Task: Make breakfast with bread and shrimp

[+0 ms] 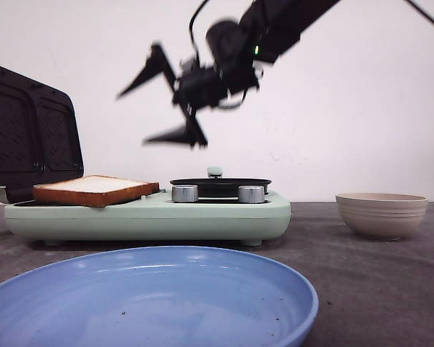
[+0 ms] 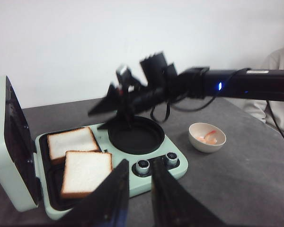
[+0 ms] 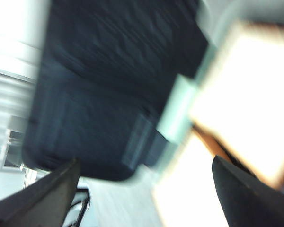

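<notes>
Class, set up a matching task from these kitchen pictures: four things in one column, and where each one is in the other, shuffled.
Things:
1. bread
2. shrimp
3. blue plate
4. right claw

Places:
A. in the beige bowl
B. in the air above the breakfast maker
C. nearest the front camera, with nothing on it
D. on the tray beside the open lid

Pairs: 1-D, 2-A, 3-C, 4-B

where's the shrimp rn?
The shrimp sits in the beige bowl in the left wrist view, on the table to the right of the green breakfast maker; the front view shows only the bowl's outside.
</notes>
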### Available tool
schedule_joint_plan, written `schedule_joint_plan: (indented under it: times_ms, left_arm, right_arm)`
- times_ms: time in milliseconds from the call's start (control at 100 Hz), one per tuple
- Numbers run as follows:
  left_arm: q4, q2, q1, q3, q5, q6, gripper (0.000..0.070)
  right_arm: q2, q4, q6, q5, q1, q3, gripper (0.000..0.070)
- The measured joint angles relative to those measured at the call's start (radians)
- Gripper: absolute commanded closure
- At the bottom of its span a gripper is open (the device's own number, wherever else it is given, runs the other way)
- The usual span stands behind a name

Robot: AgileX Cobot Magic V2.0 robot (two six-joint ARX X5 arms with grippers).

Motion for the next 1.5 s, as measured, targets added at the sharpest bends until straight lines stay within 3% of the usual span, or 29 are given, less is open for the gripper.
schedule_joint_plan:
  times_ms: [60,100,240,380,490,630,880,1070,1500]
  left_arm:
    - [0.003,0.0,0.0,0.0,0.0,0.0,0.0696]
    - [0.003,0.0,0.0,0.0,0.0,0.0,0.0696]
    - [0.029,0.0,0.0,0.0,-0.008,0.0,0.0696]
    - [0.039,0.0,0.0,0.0,-0.011,0.0,0.0696]
    - [0.04,0.0,0.0,0.0,-0.016,0.0,0.0696]
    - [0.04,0.0,0.0,0.0,-0.042,0.0,0.0696]
    - [0.04,0.0,0.0,0.0,-0.064,-0.001,0.0696]
    - [0.036,0.0,0.0,0.0,-0.064,-0.016,0.0696]
    - [0.032,0.0,0.0,0.0,-0.056,-0.025,0.0696]
  right_arm:
    - [0.0,-0.031,-0.01,0.0,-0.009,0.073,0.0145]
    - [0.0,-0.06,-0.018,-0.001,-0.013,0.122,0.0199]
    - [0.0,-0.242,-0.092,0.0,-0.029,0.303,0.07]
    - [0.0,-0.517,-0.277,0.071,-0.021,0.504,0.07]
    - [0.0,-0.717,-0.415,0.209,-0.006,0.649,0.07]
    - [0.0,-0.871,-0.513,0.385,0.005,0.839,0.07]
    - [-0.068,-1.0,-0.619,0.571,0.047,0.885,0.07]
    - [-0.109,-1.015,-0.646,0.654,0.068,0.881,0.07]
    - [-0.231,-1.017,-0.674,0.658,0.084,0.874,0.07]
